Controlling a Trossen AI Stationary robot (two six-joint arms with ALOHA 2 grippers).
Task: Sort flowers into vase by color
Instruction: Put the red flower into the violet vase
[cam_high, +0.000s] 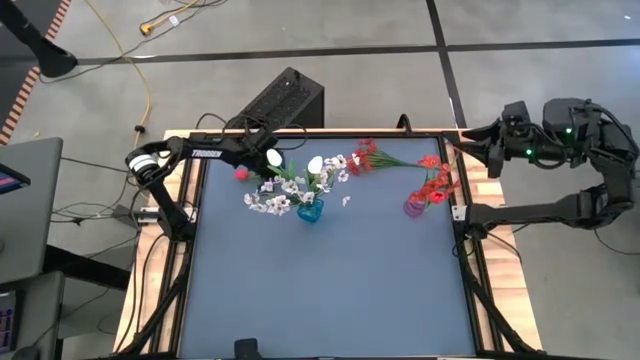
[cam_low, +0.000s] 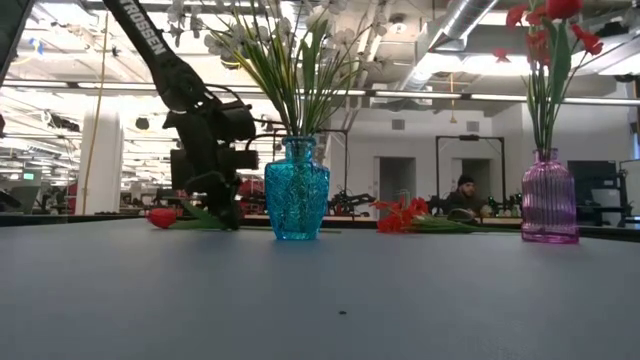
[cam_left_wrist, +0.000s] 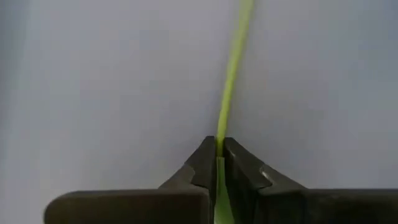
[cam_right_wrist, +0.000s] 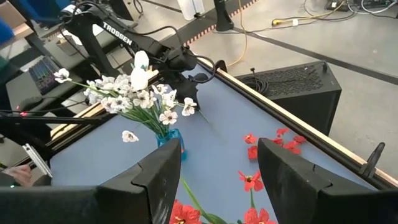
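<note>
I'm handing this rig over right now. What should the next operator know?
Left gripper: shut on a green stem at the table's far left, by a red bud.
Right gripper: open, parked beyond the table's right edge.
Done: white flowers in the blue vase; red flowers in the purple vase.
Left: the held stem, and a red spray lying at the far edge.

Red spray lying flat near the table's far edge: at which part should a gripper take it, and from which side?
Take the red spray by its bare green stem, probably from straight above, fingers across it. It lies flat, blossoms toward the blue vase, stem end toward the purple vase.
</note>
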